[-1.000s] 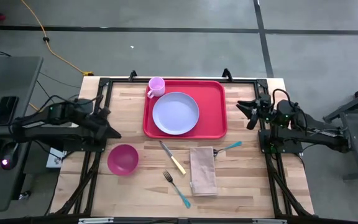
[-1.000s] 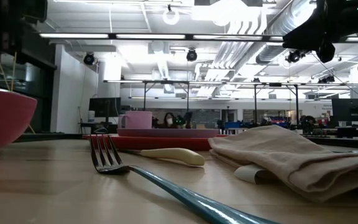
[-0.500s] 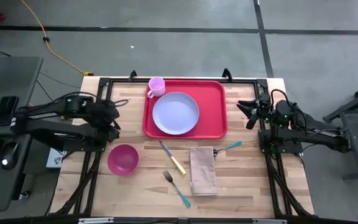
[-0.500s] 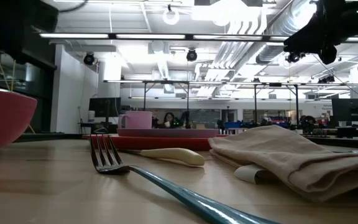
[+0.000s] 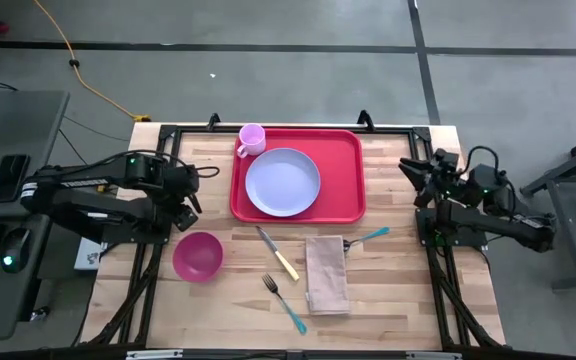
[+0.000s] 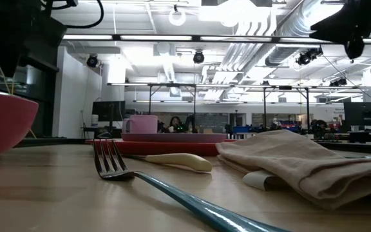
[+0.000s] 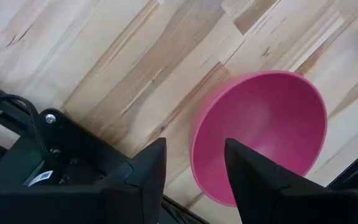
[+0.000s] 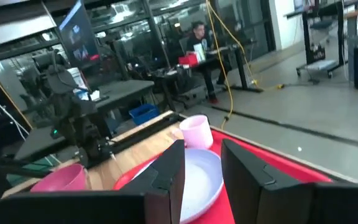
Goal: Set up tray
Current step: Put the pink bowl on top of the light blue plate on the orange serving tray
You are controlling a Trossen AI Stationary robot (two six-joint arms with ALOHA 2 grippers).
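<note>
**Left arm moved toward the bowl, right arm pulled back**

Since the earlier frame, the left gripper (image 5: 190,196) had come lower near the left edge of the worktop and turned downward, and the right gripper (image 5: 415,170) had drawn back a little toward the right edge. Nothing on the worktop had shifted.

In the high view, the left gripper hung just above the pink bowl (image 5: 198,255), at about 12 o'clock from it. The left wrist view showed the bowl (image 7: 260,137) directly below, with the jaws open and not touching it. The right gripper waited at 3 o'clock from the tray, apart from it; its jaws were open too, with nothing between them.

The red tray (image 5: 343,170) lay on the far half of the wooden worktop (image 5: 388,290), near its centre. The lavender plate (image 5: 283,182) rested on the left part of the tray, and a pink cup (image 5: 252,139) stood at the far left corner of the tray. At 6 o'clock from the tray lay a knife (image 5: 278,254), a fork (image 5: 284,303) and a folded beige napkin (image 5: 327,275). A teal handle (image 5: 372,236) stuck out from the napkin at 2 o'clock.
</note>
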